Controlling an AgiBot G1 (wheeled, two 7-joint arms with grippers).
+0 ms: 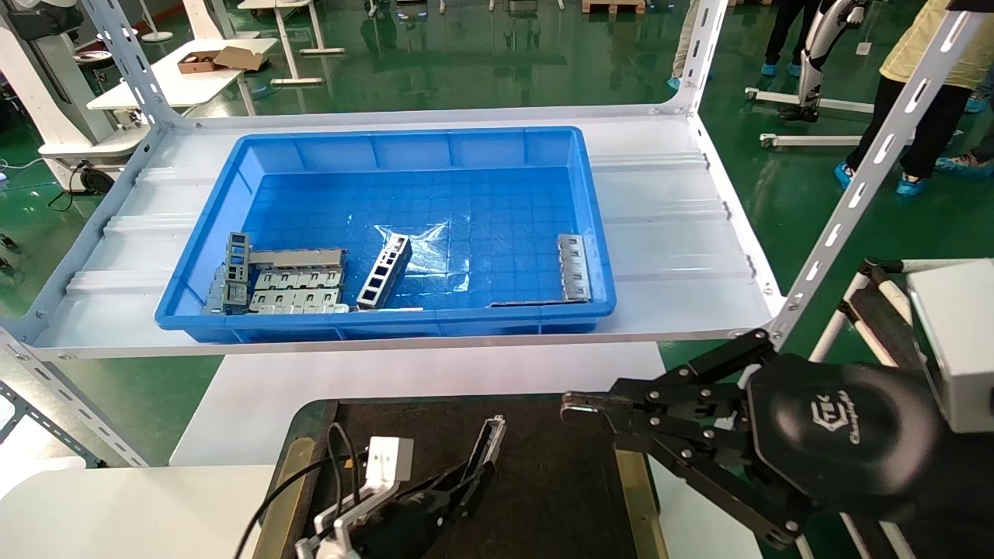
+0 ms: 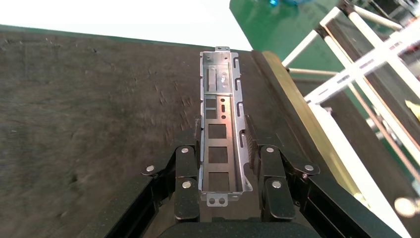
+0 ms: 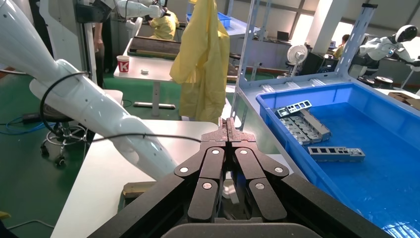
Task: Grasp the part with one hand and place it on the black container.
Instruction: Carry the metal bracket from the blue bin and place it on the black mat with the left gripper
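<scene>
My left gripper (image 1: 474, 473) is shut on the part (image 1: 491, 439), a narrow silver-grey channel strip with raised side walls. In the left wrist view the fingers (image 2: 252, 134) press both walls of the part (image 2: 220, 104), which points away from the palm. It is held low over the black container (image 1: 559, 481), a flat black tray with a matte surface (image 2: 74, 114) and brass strips (image 2: 297, 104) along its sides. I cannot tell whether the part touches the tray. My right gripper (image 1: 571, 405) is shut and empty beside the tray's right edge; its tips (image 3: 228, 124) are pressed together.
A deep blue bin (image 1: 388, 140) stands on the white shelf behind the tray. It holds a ladder-like frame (image 1: 384, 272), stacked plates (image 1: 295, 279) and another strip (image 1: 575, 266). Slotted shelf posts (image 1: 862, 186) rise at the right and left.
</scene>
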